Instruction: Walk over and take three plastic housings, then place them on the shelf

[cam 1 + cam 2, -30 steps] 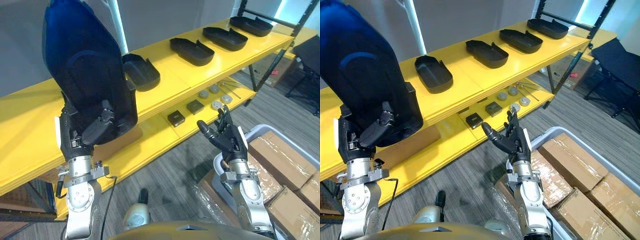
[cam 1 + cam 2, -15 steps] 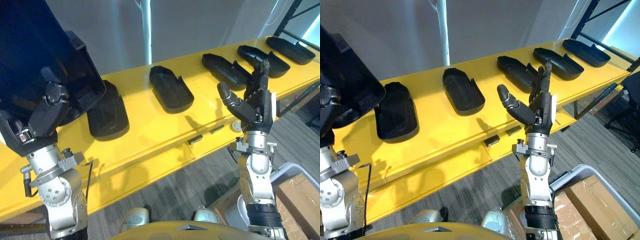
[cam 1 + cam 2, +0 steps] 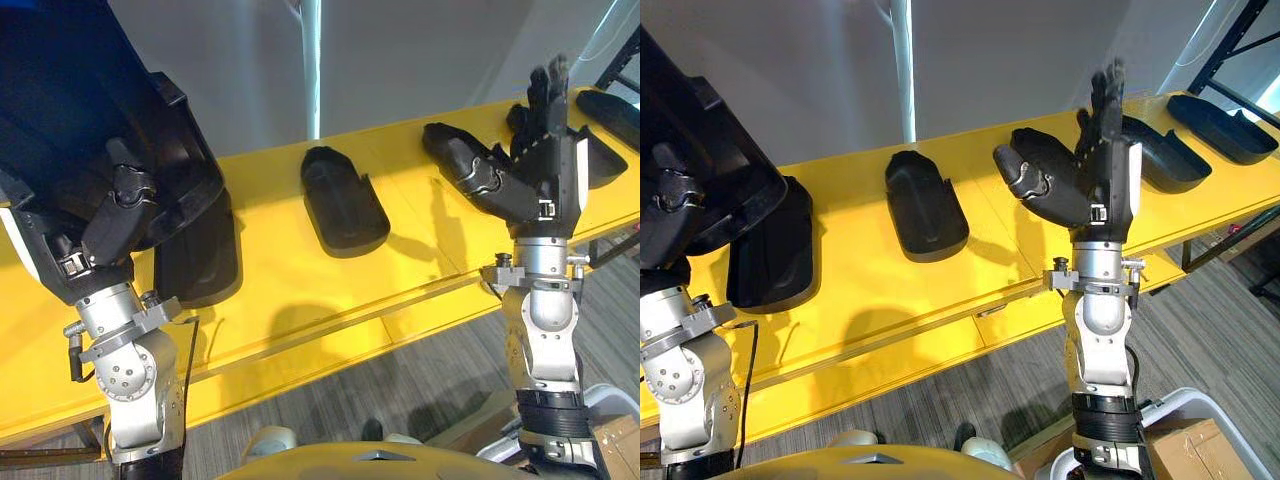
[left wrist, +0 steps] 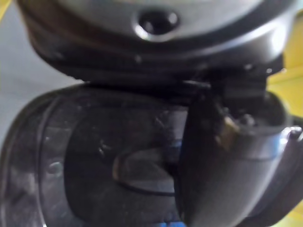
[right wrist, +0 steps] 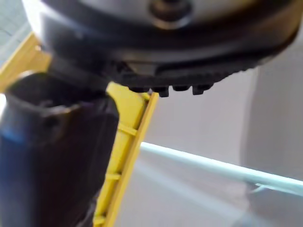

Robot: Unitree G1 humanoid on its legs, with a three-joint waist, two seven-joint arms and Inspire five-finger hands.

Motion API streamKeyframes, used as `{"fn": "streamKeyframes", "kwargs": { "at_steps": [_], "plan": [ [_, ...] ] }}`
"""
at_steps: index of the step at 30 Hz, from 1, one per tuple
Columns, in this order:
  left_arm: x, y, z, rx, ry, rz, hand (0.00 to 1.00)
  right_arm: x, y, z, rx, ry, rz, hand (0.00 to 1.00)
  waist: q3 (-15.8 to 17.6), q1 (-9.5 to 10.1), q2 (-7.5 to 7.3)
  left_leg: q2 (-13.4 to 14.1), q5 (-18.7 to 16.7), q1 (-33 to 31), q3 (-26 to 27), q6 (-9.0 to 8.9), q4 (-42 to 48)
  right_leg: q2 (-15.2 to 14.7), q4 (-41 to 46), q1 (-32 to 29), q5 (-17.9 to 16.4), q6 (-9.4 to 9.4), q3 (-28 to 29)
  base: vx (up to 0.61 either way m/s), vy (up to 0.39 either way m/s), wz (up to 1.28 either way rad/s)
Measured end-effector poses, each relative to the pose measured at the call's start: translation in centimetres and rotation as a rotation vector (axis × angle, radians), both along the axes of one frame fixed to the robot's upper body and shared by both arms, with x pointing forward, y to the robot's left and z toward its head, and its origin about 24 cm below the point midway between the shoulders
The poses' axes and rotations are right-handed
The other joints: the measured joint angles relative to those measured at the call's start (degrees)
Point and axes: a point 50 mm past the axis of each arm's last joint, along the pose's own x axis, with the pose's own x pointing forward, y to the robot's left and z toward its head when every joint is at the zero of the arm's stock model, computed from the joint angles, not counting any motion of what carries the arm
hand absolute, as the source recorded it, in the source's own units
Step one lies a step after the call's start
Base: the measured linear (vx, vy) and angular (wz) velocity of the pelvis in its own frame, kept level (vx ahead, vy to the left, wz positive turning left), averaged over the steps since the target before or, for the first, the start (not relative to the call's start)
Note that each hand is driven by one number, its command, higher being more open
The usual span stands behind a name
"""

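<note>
- The left hand [image 3: 108, 215] is curled round the rim of a large black plastic housing [image 3: 80, 120], thumb hooked over the edge, and holds it tilted up, high over the left end of the yellow shelf [image 3: 280, 300].
- The right hand [image 3: 535, 180] is raised in front of the shelf with its fingers straight and spread. It carries nothing.
- Other housings lie in a row on the shelf. The leftmost one [image 3: 200, 265] sits partly under the held piece, and a second one [image 3: 345, 200] lies well apart to its right.
- The step in hand looks like setting the held housing down.
- To do it well, aim for bare yellow board rather than the top of the leftmost one. The gap between the two named housings looks roomy enough.
- Level the piece before lowering it, so its flat side meets the board first.
- Loosen the thumb only once the piece rests on the board, as a tilted release near the front edge could let it slide off.
- Keep the right hand clear of the row.
</note>
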Motion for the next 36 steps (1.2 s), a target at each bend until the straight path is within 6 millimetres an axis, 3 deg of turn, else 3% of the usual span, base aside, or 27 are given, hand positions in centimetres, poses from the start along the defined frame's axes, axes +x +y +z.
{"fn": "streamKeyframes", "kwargs": {
  "at_steps": [3, 7, 8, 10, 11, 12, 14, 15, 16, 17, 18, 19, 20, 21, 22, 23, 25, 26, 27, 28, 29, 30, 31, 32, 33, 35, 36],
  "plan": [
    [-0.7, -0.1, 0.3, -0.006, -0.015, 0.005, 0.0, -0.3, 0.3, 0.6, 0.009, -0.031, 0.055, 1.0, -0.01, 0.84, 0.02, -0.33, 0.02, -0.04, -0.5, -0.01, 0.0, -0.2, -0.08, 0.29, -0.05, -0.04, -0.21, -0.01, 0.032, 0.1],
    [-1.9, 0.1, -0.8, -0.027, 0.04, 0.031, 0.0, -0.3, 1.1, 0.0, 0.035, -0.006, 0.11, 1.0, -0.11, 0.78, 0.44, -1.0, 0.88, -1.01, -1.52, -0.47, -0.21, -0.85, -0.3, 1.23, -0.3, -0.27, -2.8, -0.05, 0.013, 0.43],
    [-2.0, -0.1, -1.3, -0.049, 0.065, 0.007, 0.0, -0.6, 0.9, -0.6, 0.047, 0.016, 0.095, 1.0, -0.14, 0.09, 0.53, 0.1, 0.52, -1.36, 2.63, 1.03, -2.2, -1.93, -0.96, 2.55, -0.24, -0.15, -6.86, -0.09, 0.022, 1.22],
    [-2.0, -0.5, -1.6, -0.07, 0.073, -0.049, 0.0, -1.3, 0.3, -1.5, 0.058, 0.056, 0.056, 1.0, -0.37, -1.18, 0.46, 3.79, 0.99, -1.42, 13.11, 1.72, -3.5, -3.2, -1.1, 3.94, -0.17, -0.03, -11.76, -0.07, 0.034, 1.56],
    [-1.9, -0.8, -1.7, -0.079, 0.07, -0.08, 0.0, -2.0, -0.5, -2.0, 0.05, 0.082, 0.012, 1.0, -0.58, -2.13, 0.82, 6.03, 2.46, -2.66, 20.04, 3.67, -3.49, -5.12, -0.58, 4.18, -0.66, 0.23, -15.35, -0.04, 0.105, 1.52],
    [-1.8, -0.9, -1.7, -0.079, 0.069, -0.085, 0.0, -2.1, -0.8, -2.1, 0.047, 0.088, 0.002, 1.0, -0.55, -2.46, 1.27, 6.43, 3.24, -3.45, 21.74, 4.14, -3.04, -5.88, -0.06, 4.0, -0.82, 0.37, -16.6, -0.05, 0.226, 1.57],
    [-1.7, -1.2, -1.8, -0.08, 0.072, -0.106, 0.0, -2.2, -1.5, -2.2, 0.042, 0.096, -0.026, 1.0, 0.01, -2.64, 2.05, 6.87, 8.65, -5.42, 24.32, 4.76, -0.02, -9.17, 3.09, 2.92, -2.48, 1.26, -18.55, -0.06, 0.269, 0.8],
    [-1.6, -1.4, -1.9, -0.08, 0.077, -0.117, 0.0, -2.1, -1.8, -2.5, 0.045, 0.107, -0.036, 1.0, 0.29, -2.7, 1.62, 4.85, 10.89, -7.43, 23.73, 2.0, 3.73, -13.04, 5.59, 2.55, -3.3, 2.11, -18.88, -0.07, 0.294, 0.58],
    [-1.6, -1.4, -2.0, -0.08, 0.078, -0.12, 0.0, -2.0, -1.9, -2.8, 0.044, 0.121, -0.033, 1.0, 0.47, -3.15, 0.59, 0.44, 15.34, -8.81, 23.43, 0.91, 5.29, -16.4, 6.7, 2.69, -4.08, 3.09, -18.13, -0.06, 0.247, 0.71],
    [-1.5, -1.5, -2.1, -0.085, 0.077, -0.124, 0.0, -2.0, -2.0, -2.8, 0.044, 0.121, -0.025, 1.0, 0.39, -4.07, 0.18, -1.22, 17.49, -9.21, 22.6, 0.24, 4.8, -17.09, 7.13, 2.06, -4.07, 3.1, -16.55, -0.1, 0.187, 0.93],
    [-1.2, -1.7, -2.1, -0.079, 0.073, -0.135, 0.0, -1.8, -2.1, -2.6, 0.059, 0.106, -0.009, 1.0, 0.79, -5.36, -1.67, -3.41, 16.99, -10.55, 20.63, 0.58, 5.19, -19.47, 6.77, 0.14, -3.45, 2.65, -12.92, -0.16, 0.206, 0.46],
    [-1.2, -1.7, -2.4, -0.076, 0.085, -0.131, 0.0, -1.3, -2.1, -2.5, 0.064, 0.101, 0.004, 1.0, 0.82, -3.81, -0.21, 1.12, 10.69, -10.96, 19.89, 2.34, 11.54, -18.7, 6.25, -0.41, -1.68, 5.82, -11.94, -0.17, 0.232, 0.08],
    [-1.1, -1.7, -2.8, -0.081, 0.101, -0.134, 0.0, -1.0, -2.0, -2.5, 0.068, 0.103, 0.014, 1.0, 0.78, -3.46, 0.82, 3.02, 8.43, -9.91, 18.99, 0.25, 11.96, -17.72, 5.87, -0.36, -1.29, 6.07, -11.05, -0.14, 0.311, -0.46],
    [-1.1, -1.8, -3.5, -0.093, 0.136, -0.139, 0.0, -0.7, -1.9, -2.7, 0.092, 0.107, 0.024, 1.0, 0.55, -3.2, 2.11, 4.32, 4.28, -7.3, 17.22, -3.45, 9.15, -17.6, 5.74, -0.49, -0.66, 7.1, -9.84, -0.1, 0.398, -0.3],
    [-1.1, -2.0, -4.1, -0.094, 0.17, -0.151, 0.0, -0.8, -1.7, -3.2, 0.127, 0.117, 0.018, 1.0, 0.56, -3.46, 2.02, 3.25, 0.47, -6.11, 17.86, -2.0, 7.25, -18.3, 4.75, -0.2, 0.02, 7.49, -9.5, -0.09, 0.433, -0.24],
    [-1.1, -1.9, -4.3, -0.088, 0.186, -0.157, 0.0, -0.9, -1.6, -3.6, 0.158, 0.124, 0.008, 1.0, 0.93, -3.45, 1.05, 2.42, 0.19, -5.92, 19.01, -1.94, 7.35, -19.09, 3.83, 0.34, 0.43, 7.06, -9.18, -0.07, 0.391, -0.12],
    [-0.9, -1.8, -4.4, -0.069, 0.21, -0.175, 0.0, -1.0, -1.1, -4.2, 0.221, 0.125, -0.031, 1.0, 2.07, -4.03, -0.73, 1.0, -2.64, -7.55, 20.11, 0.82, 10.68, -20.22, 1.51, 1.44, 1.24, 5.45, -9.7, -0.06, 0.323, -0.06],
    [-0.8, -1.7, -4.4, -0.044, 0.224, -0.192, 0.0, -1.2, -1.1, -4.6, 0.231, 0.139, -0.066, 1.0, 2.76, -3.83, -1.6, 0.87, -4.19, -8.6, 20.27, 1.76, 13.29, -20.52, 2.24, 1.73, 6.94, 4.87, -10.3, -0.04, 0.269, -0.1],
    [-0.7, -1.6, -4.5, -0.034, 0.237, -0.201, 0.0, -1.4, -1.0, -4.9, 0.249, 0.148, -0.077, 1.0, 3.01, -3.57, -1.61, 0.87, -4.65, -8.46, 20.48, 2.07, 13.89, -20.88, 2.74, 1.59, 9.24, 6.92, -10.54, -0.03, 0.346, -0.04],
    [-0.6, -1.6, -4.8, -0.007, 0.268, -0.23, 0.0, -1.8, -0.8, -5.7, 0.291, 0.168, -0.1, 1.0, 3.49, -3.83, -0.94, 0.42, -4.95, -7.47, 20.81, 2.89, 13.52, -21.87, 6.2, 0.37, 13.21, 6.9, -10.15, -0.02, 0.299, -0.06],
    [-0.5, -1.6, -4.7, 0.007, 0.275, -0.241, 0.0, -1.9, -0.8, -5.9, 0.306, 0.172, -0.113, 1.0, 3.64, -3.84, -0.75, 0.09, -4.73, -6.77, 21.19, 3.46, 12.72, -22.27, 7.61, -0.64, 14.44, 5.61, -9.55, 0.0, 0.356, -0.12],
    [-0.4, -1.5, -4.5, 0.04, 0.279, -0.258, 0.0, -1.9, -0.6, -6.1, 0.298, 0.181, -0.146, 1.0, 3.97, -3.75, -0.04, -0.17, -3.53, -5.46, 22.26, 5.36, 10.57, -22.28, 11.08, -2.76, 14.04, 2.94, -8.9, 0.02, 0.2, -0.17],
    [-0.3, -1.4, -4.4, 0.056, 0.277, -0.263, 0.0, -2.0, -0.6, -6.1, 0.285, 0.184, -0.156, 1.0, 4.34, -3.86, 0.6, -0.3, -2.97, -4.85, 22.22, 5.72, 9.25, -21.22, 13.6, -3.47, 11.59, 2.39, -8.09, 0.05, 0.185, -0.08],
    [0.0, -1.3, -4.0, 0.082, 0.264, -0.284, 0.0, -2.2, -0.6, -6.1, 0.26, 0.187, -0.171, 1.0, 4.24, -4.23, 0.81, -0.79, -1.24, -4.02, 21.69, 6.41, 6.22, -17.55, 17.13, -4.06, 5.69, 3.69, -6.14, 0.08, 0.118, 0.11],
    [0.3, -1.4, -3.5, 0.103, 0.245, -0.305, 0.0, -2.6, -0.6, -5.9, 0.244, 0.179, -0.18, 1.0, 4.23, -4.21, 0.86, -1.48, 0.23, -3.64, 21.25, 6.78, 3.78, -14.66, 18.05, -4.25, 1.56, 3.8, -5.53, 0.09, 0.107, 0.19],
    [1.3, -2.1, -2.7, 0.113, 0.205, -0.343, 0.0, -3.1, -0.7, -5.3, 0.216, 0.155, -0.185, 1.0, 4.23, -4.34, 0.8, -3.35, 3.37, -2.42, 20.91, 7.47, -1.74, -9.65, 16.36, -3.67, -5.18, 3.19, -4.79, 0.07, 0.061, 0.13],
    [1.4, -2.3, -2.7, 0.111, 0.204, -0.35, 0.0, -3.1, -0.7, -5.3, 0.214, 0.153, -0.185, 1.0, 4.24, -4.39, 0.82, -3.56, 3.75, -2.12, 20.91, 7.71, -2.29, -8.95, 15.57, -3.22, -5.67, 2.89, -4.88, 0.07, 0.018, 0.14]
  ]
}}
